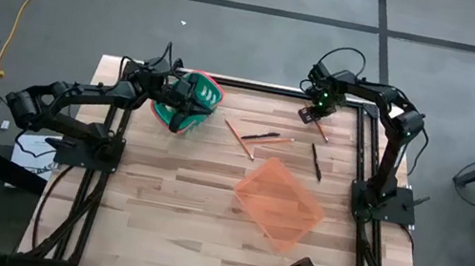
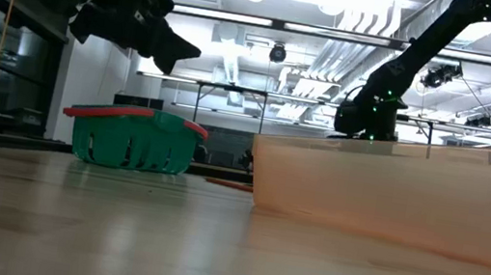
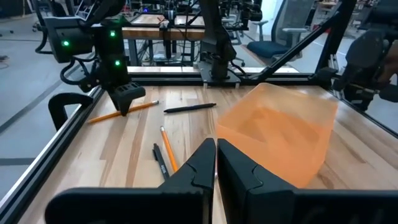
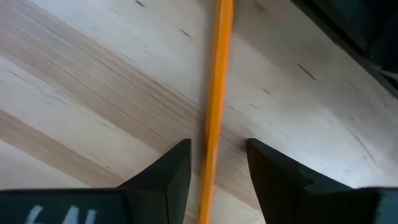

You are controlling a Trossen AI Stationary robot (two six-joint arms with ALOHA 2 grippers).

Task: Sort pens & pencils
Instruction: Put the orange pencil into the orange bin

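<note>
My left gripper (image 1: 188, 96) hovers shut and holding nothing above the green basket (image 1: 182, 104), which stands near the table's far left; the low view shows the gripper (image 2: 157, 41) well above the basket (image 2: 134, 135). My right gripper (image 4: 214, 165) is open and low over the table near the far right edge. Its fingers stand on either side of an orange pencil (image 4: 216, 93) that lies flat, and they do not touch it. The left wrist view shows that pencil (image 3: 124, 111), a pen (image 3: 189, 107), another pencil (image 3: 168, 148) and a second pen (image 3: 160, 160) lying on the wood.
An orange translucent basket (image 1: 279, 203) sits right of the table's middle, toward the near side. Another pen (image 1: 316, 162) lies between it and the right frame rail. A black metal frame (image 1: 364, 154) borders the table. Bare wood stretches across the near left.
</note>
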